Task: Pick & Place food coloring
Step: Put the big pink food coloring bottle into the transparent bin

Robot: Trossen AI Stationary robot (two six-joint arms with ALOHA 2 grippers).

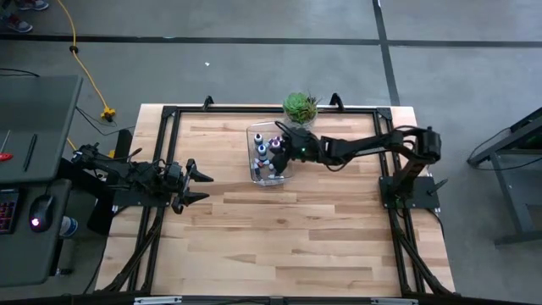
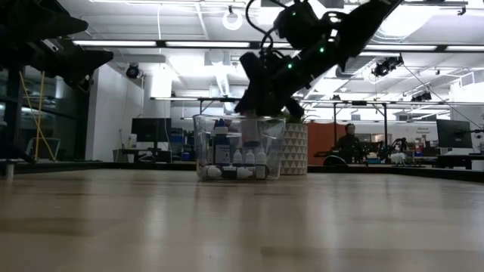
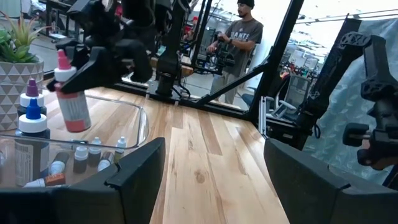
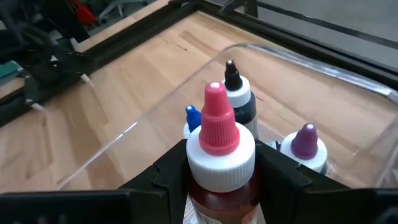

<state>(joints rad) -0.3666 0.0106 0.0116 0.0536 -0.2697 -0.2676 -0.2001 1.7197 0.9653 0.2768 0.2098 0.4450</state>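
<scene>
Right tool (image 4: 214, 177) clamps a red-capped food coloring bottle (image 4: 219, 149) over the bin (image 1: 254, 174).

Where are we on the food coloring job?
Done: several bottles already sit in the clear bin, including the purple-capped bottle, the black-capped bottle and small ones on its floor. In hand: the right claw grips the red-capped bottle above the bin. Left: which way that bottle is headed can't be told. No bottles show on the table outside. The left claw waits open at the table's left.
</scene>
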